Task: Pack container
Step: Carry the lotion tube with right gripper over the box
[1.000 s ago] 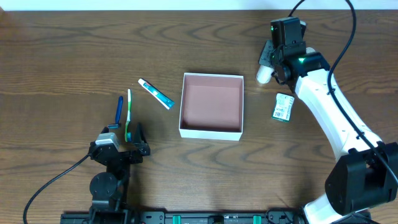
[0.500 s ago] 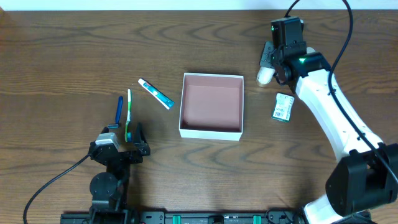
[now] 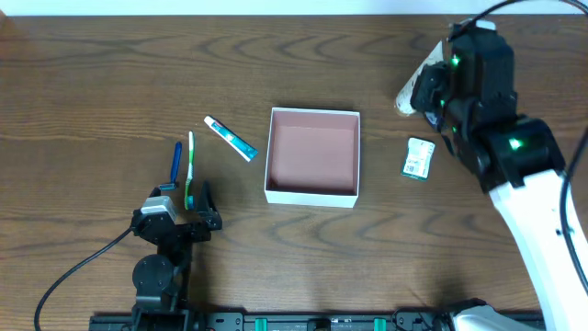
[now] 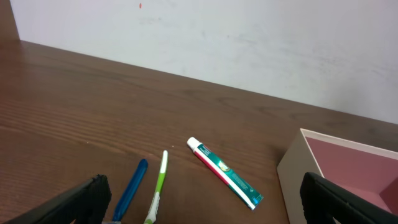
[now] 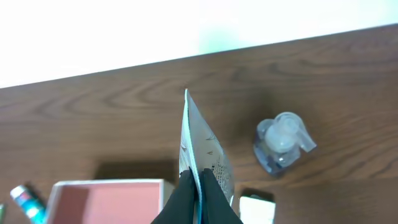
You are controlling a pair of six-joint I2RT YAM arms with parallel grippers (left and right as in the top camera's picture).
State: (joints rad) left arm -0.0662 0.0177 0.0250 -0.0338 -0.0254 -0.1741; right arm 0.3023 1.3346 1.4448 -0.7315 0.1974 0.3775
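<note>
The container (image 3: 312,191), a square shallow white-walled box with a reddish-brown floor, sits at the table's middle; it also shows in the left wrist view (image 4: 292,168) and the right wrist view (image 5: 106,185). My right gripper (image 5: 198,186) is shut on a white printed squeeze tube, held edge-up high above the table, right of the container. In the overhead view the squeeze tube shows at the raised gripper (image 3: 428,90). My left gripper (image 3: 178,210) is open and empty, low at the front left, near the toothbrush.
A toothpaste tube (image 3: 230,138), a green toothbrush (image 3: 190,170) and a blue razor (image 3: 176,163) lie left of the container. A small green-and-white box (image 3: 420,158) lies right of it. A small clear pump bottle (image 5: 283,143) lies beyond the squeeze tube.
My right arm has risen toward the overhead camera, lifting the squeeze tube off the table and shifting a little right. The left arm and the other items have not moved.
</note>
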